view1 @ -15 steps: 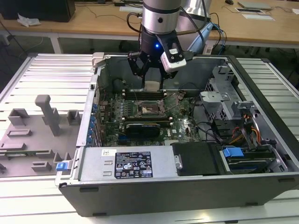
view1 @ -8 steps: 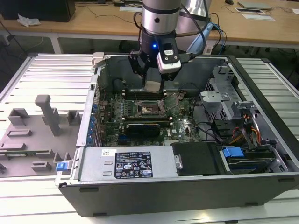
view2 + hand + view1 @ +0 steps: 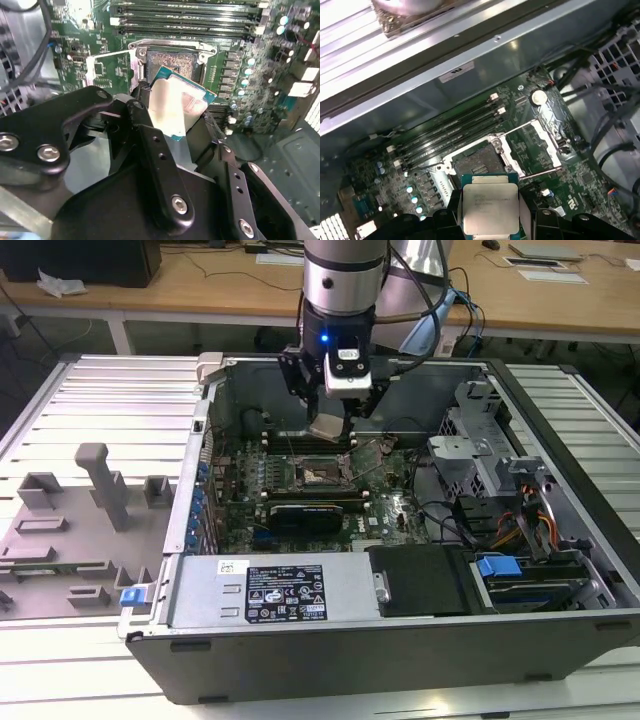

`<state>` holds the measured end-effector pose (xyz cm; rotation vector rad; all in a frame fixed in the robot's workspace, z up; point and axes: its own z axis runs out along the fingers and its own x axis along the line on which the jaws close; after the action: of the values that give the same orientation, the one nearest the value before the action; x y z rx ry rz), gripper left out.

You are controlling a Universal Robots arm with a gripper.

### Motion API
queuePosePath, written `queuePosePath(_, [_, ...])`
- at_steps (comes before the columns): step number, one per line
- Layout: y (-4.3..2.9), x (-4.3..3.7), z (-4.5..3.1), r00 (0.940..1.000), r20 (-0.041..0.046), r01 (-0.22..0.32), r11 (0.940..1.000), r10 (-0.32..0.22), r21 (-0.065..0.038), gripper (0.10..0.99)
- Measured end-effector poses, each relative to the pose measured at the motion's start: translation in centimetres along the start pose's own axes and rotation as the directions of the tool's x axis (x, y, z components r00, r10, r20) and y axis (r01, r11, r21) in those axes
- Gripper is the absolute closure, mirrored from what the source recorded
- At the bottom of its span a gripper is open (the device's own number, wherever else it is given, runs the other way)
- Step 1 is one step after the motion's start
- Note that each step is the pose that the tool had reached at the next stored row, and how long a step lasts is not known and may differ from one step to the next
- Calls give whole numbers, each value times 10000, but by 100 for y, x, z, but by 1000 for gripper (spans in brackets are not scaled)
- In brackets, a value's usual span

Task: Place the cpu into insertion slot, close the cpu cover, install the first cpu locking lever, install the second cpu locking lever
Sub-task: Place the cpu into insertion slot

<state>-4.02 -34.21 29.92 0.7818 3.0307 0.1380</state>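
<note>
Hand (image 3: 331, 420) hangs from the arm over an open computer case (image 3: 300, 650), and its black fingers (image 3: 142, 117) are closed narrow on the chip (image 3: 328, 426). In both wrist views the chip (image 3: 175, 107) (image 3: 490, 207) sits pinched by its edges between the fingers, its dull metal top showing in the first wrist view.

Just beyond the chip is the socket (image 3: 480, 160), a dark square frame with its pin field uncovered. The chip is above the socket (image 3: 322, 474) and apart from it, not seated. Beside the socket the cover plate (image 3: 551, 137) stands swung open, the green board visible through its window, and a thin metal lever (image 3: 540, 173) lies along its edge. In the second wrist view the cover plate (image 3: 90, 70) shows on the other side of the socket (image 3: 172, 62).

Long black memory slots (image 3: 450, 130) run next to the socket on the green board (image 3: 395, 510), which lies flat in the bottom of the case. The case also holds a silver labelled box (image 3: 270, 590) along its near wall and, toward the exterior view's right, a metal drive cage (image 3: 470, 455) with loose cables (image 3: 530, 525) and a blue tab (image 3: 497, 567).

The case rests on a ribbed metal bench (image 3: 100, 390). On the exterior view's left, a grey holder tray (image 3: 60, 550) carries grey blocks (image 3: 105, 485).
</note>
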Motion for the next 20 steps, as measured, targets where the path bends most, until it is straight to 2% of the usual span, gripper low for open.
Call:
queuePosePath(3, [0, 0, 4, 9986, 46, -525, 9986, 525, -8, 545])
queuePosePath(5, [-1, 0, 8, 9935, 98, -1134, 9935, 1134, -21, 545])
queuePosePath(7, [-1, 0, 12, 9839, 154, -1782, 9840, 1782, -38, 545])
queuePosePath(9, [-2, 0, 17, 9700, 208, -2422, 9702, 2423, -59, 545])
queuePosePath(11, [-2, 0, 20, 9615, 235, -2738, 9618, 2739, -71, 545])
queuePosePath(13, [-2, 0, 22, 9492, 268, -3134, 9496, 3135, -87, 545])
queuePosePath(14, [-2, 0, 25, 9386, 293, -3435, 9391, 3437, -100, 545])
queuePosePath(16, [-2, 0, 28, 9241, 324, -3805, 9247, 3807, -118, 545])
queuePosePath(17, [-3, 0, 30, 9149, 340, -4020, 9155, 4022, -129, 545])
queuePosePath(18, [-3, -1, 33, 9019, 364, -4302, 9026, 4304, -145, 545])
queuePosePath(20, [-3, -1, 36, 8819, 396, -4696, 8827, 4698, -167, 545])
